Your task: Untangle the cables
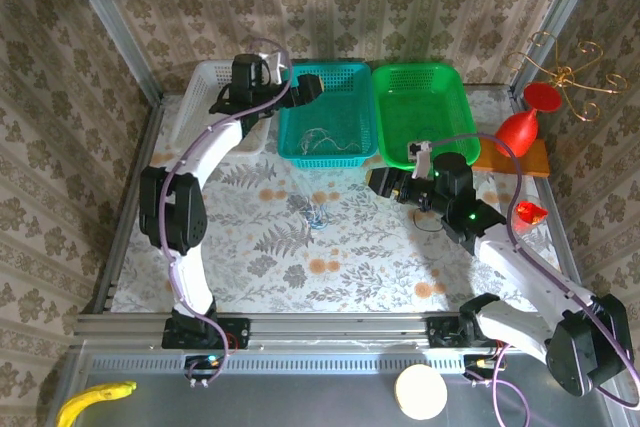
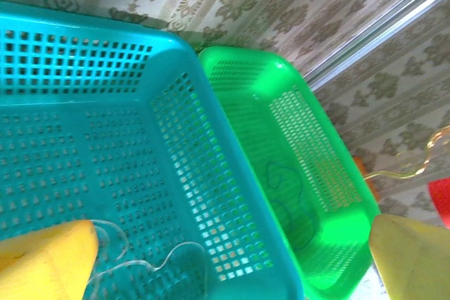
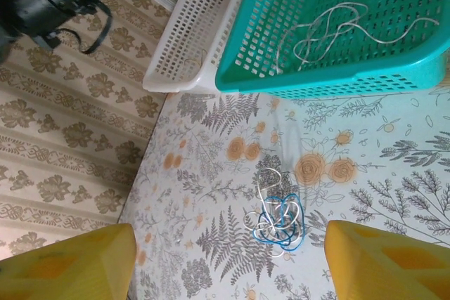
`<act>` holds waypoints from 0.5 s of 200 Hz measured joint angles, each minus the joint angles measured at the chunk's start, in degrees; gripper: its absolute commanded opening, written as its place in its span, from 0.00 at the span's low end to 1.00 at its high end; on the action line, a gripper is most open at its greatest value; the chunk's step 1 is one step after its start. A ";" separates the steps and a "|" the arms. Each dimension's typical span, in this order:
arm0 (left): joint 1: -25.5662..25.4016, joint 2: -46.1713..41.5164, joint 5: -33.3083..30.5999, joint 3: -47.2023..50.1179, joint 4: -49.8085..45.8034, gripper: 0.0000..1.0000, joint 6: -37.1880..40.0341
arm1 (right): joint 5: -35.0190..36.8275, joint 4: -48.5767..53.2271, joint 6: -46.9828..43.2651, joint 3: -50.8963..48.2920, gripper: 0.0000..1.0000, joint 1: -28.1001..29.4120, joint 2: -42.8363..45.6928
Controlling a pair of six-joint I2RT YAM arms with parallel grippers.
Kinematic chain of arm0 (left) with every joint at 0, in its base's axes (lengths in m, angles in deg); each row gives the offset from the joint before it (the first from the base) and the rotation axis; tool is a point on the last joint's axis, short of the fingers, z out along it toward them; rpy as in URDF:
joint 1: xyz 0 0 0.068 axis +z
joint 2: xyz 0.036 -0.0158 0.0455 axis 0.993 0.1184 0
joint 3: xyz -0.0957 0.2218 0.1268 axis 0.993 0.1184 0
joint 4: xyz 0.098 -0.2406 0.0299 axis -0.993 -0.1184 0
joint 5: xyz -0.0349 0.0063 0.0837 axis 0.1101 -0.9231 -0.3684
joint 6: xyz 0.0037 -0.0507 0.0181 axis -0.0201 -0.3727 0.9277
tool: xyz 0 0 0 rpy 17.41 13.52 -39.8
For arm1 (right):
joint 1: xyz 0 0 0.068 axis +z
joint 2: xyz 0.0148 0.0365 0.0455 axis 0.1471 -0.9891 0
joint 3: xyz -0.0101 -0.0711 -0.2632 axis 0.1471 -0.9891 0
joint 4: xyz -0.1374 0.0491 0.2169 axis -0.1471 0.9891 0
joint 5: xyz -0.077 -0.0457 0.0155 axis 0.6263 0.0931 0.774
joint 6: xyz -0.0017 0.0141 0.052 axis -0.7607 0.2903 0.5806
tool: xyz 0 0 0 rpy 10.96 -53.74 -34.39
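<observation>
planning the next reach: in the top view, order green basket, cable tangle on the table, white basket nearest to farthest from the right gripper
From the right gripper:
1. green basket, just behind it
2. cable tangle, to its left
3. white basket, far back left

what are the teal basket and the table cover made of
Teal basket: likely moulded plastic, smooth and slightly glossy, with a uniform grid of holes. Table cover: seemingly a printed vinyl or oilcloth sheet, flat with floral print and faint sheen; fabric is possible.
</observation>
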 measured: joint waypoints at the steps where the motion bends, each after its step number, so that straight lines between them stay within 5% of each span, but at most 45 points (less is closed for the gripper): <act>1: 0.00 -0.04 -0.09 -0.13 -0.24 1.00 0.15 | 0.07 0.07 -0.02 0.00 0.72 0.07 0.04; 54: -1.09 -7.08 -5.68 -0.94 -9.42 1.00 6.78 | 3.02 2.62 -1.84 0.55 0.71 4.66 -1.31; 100: -3.13 -22.16 -7.93 15.52 -8.15 1.00 7.04 | 7.50 5.53 -4.98 4.76 0.68 11.30 -9.38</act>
